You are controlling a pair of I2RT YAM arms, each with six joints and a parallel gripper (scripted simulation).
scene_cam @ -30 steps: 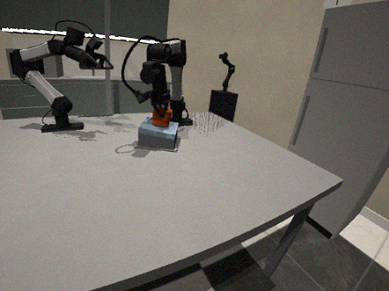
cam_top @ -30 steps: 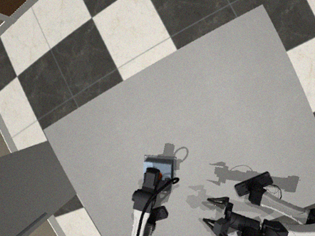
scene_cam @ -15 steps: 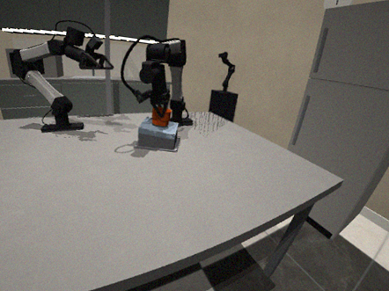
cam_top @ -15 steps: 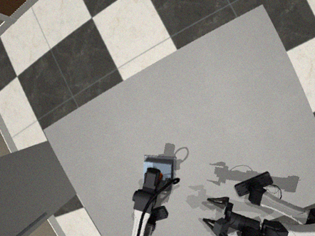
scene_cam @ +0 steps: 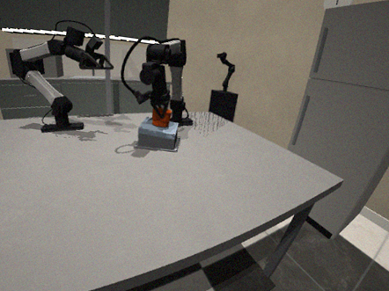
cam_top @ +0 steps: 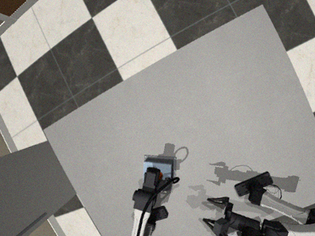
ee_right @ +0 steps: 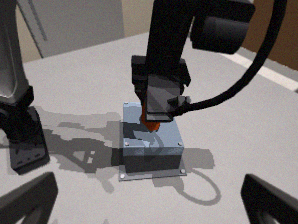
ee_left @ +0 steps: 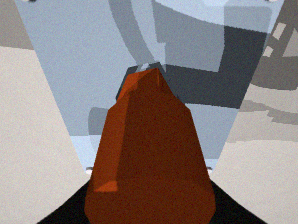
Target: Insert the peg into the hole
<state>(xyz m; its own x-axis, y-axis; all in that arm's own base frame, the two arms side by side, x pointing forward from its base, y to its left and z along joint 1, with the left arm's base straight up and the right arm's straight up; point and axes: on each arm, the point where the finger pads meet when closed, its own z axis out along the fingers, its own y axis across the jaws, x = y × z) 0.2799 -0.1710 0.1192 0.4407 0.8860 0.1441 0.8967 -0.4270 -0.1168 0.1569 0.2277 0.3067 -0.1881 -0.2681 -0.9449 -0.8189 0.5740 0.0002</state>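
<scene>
An orange peg (cam_top: 160, 175) (scene_cam: 160, 122) (ee_left: 155, 135) (ee_right: 151, 125) stands roughly upright in my left gripper (scene_cam: 161, 115) (ee_left: 149, 177), which is shut on it. The pale blue plate (cam_top: 167, 165) (scene_cam: 145, 125) (ee_left: 65, 80) (ee_right: 170, 138) forms the top of a grey-blue block. The peg's lower end is at the plate's surface; how far it is in is hard to tell. In the left wrist view, a dark angular edge of the hole (ee_left: 123, 88) shows beside the peg's far end; the rest is hidden. My right gripper (cam_top: 207, 209) (ee_right: 149, 181) is open and empty, away from the block.
The block's screwed base flange (scene_cam: 158, 148) (ee_right: 152, 176) rests on the grey table (cam_top: 197, 97) (scene_cam: 133, 198). The right arm's base (cam_top: 254, 183) (scene_cam: 63, 126) stands off to the block's side. Arm shadows and a cable's loop shadow fall across the table and plate.
</scene>
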